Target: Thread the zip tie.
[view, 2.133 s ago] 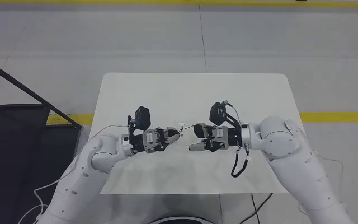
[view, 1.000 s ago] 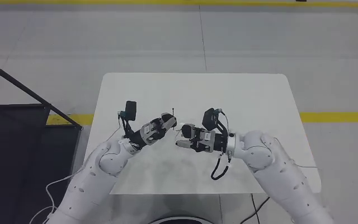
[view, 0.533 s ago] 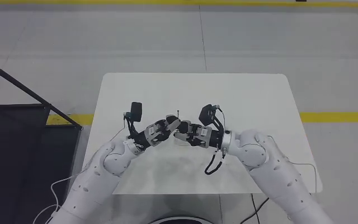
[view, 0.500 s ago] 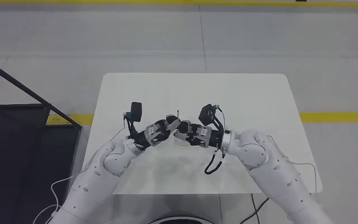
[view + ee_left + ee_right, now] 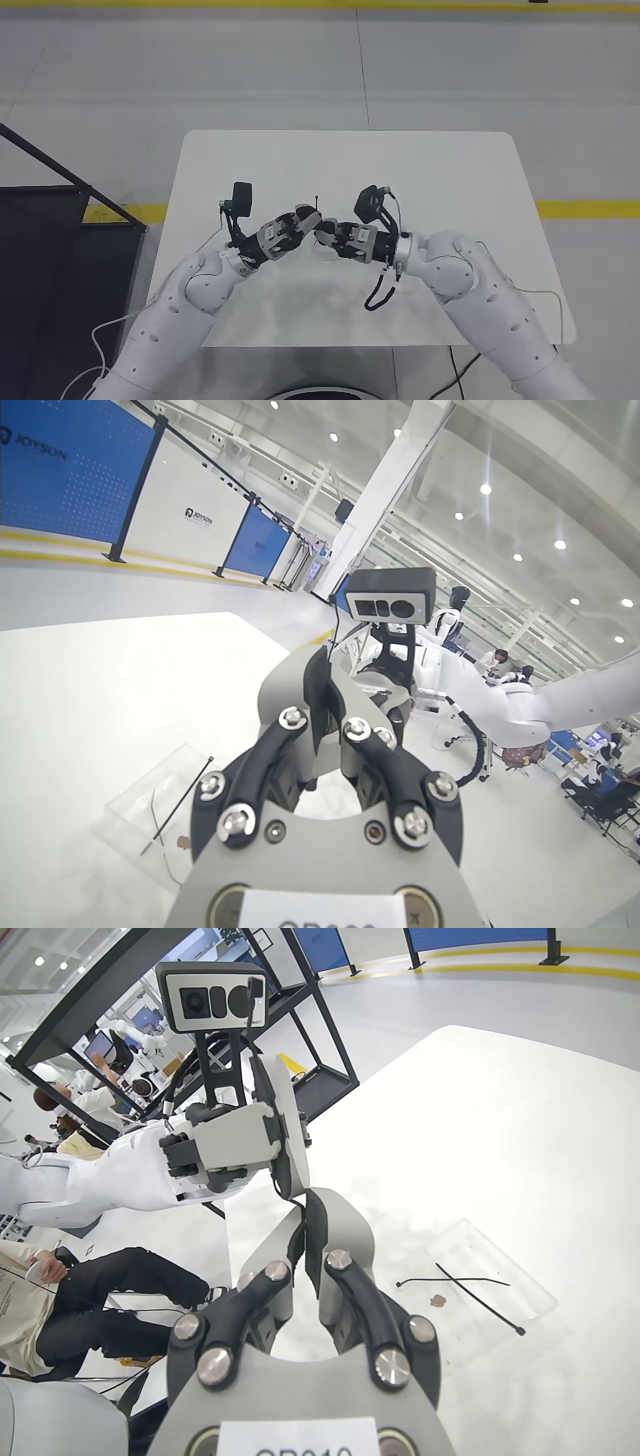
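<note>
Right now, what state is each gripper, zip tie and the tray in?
left gripper, shut on the held zip tie, head end standing up.
right gripper, shut, tip close to the left's.
loose zip ties, unlooped, lying crossed.
clear tray, flat, holding the loose ties.

Matt table (image 5: 450,170), clear glossy plastic tray (image 5: 480,1253), black plastic zip ties (image 5: 480,1298)

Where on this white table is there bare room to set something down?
Bare: the far strip of the white table beyond both grippers, and the near patch between the forearms. Crowded: the centre, where left gripper and right gripper meet near the clear plastic tray holding black zip ties.
</note>
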`<act>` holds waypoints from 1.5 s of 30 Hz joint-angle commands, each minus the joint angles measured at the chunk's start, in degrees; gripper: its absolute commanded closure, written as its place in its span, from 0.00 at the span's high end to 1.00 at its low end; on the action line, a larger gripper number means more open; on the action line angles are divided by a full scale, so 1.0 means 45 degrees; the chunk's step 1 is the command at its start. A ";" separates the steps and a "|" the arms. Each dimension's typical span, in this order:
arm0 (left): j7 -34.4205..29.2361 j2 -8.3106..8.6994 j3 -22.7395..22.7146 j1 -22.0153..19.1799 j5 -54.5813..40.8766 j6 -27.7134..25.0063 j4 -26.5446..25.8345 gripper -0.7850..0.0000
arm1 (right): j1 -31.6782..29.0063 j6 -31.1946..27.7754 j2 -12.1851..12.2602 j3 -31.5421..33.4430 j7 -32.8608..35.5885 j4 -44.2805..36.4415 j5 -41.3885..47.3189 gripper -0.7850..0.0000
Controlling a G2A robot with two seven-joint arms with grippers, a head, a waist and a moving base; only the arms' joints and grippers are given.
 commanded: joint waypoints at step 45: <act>-0.2791 0.0475 -0.0904 0.0355 -0.1953 -0.1784 -0.0086 1.00 | -0.0033 -0.1030 0.0638 0.1691 0.5188 -0.1595 0.1159 0.00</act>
